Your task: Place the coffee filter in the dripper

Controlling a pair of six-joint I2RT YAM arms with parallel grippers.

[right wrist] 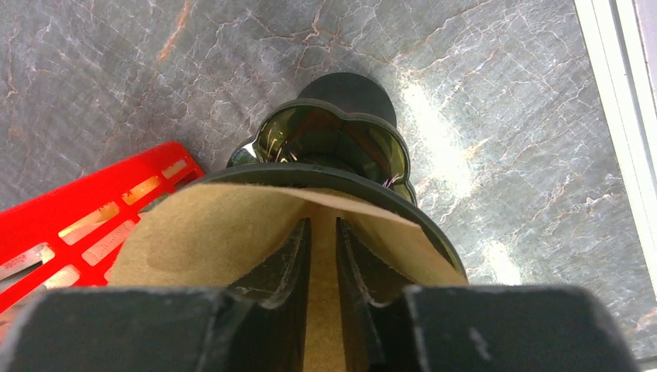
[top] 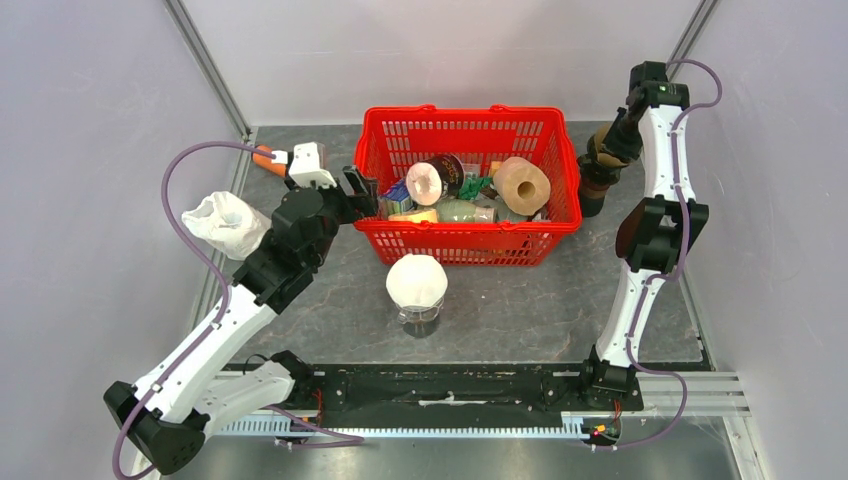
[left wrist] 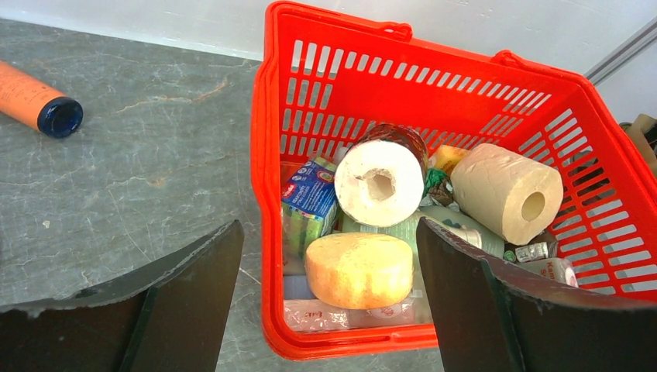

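**Paper filter at the mouth of the dripper, right arm**

The right gripper [right wrist: 321,236] is slightly open and opening inside the brown paper coffee filter [right wrist: 209,232]. The paper fans out to either side of the two fingers. Directly under the fingers stands the dripper [right wrist: 341,143], upright, its mouth facing up. Its dark rim curves around the far edge of the paper, so the filter lies at or just inside the mouth. The right wrist view does not show how deeply it is seated. The gripper's axis and the dripper's upright axis run nearly in line, with the filter between them. The judgement follows that what remains is to finish the release, with no sideways correction.

In the top view the dripper stands on the table just beside the right end wall of the red basket [top: 470,250], at the far right of the work area. The right arm reaches it from its own side. The left gripper [left wrist: 327,232] hangs with jaws wide apart and nothing between them above the basket's left side wall. The whole basket lies between it and the dripper, so the right arm is the nearer and the only one engaged.

One risk, as a judgement: the paper could lift out with the fingers on release.
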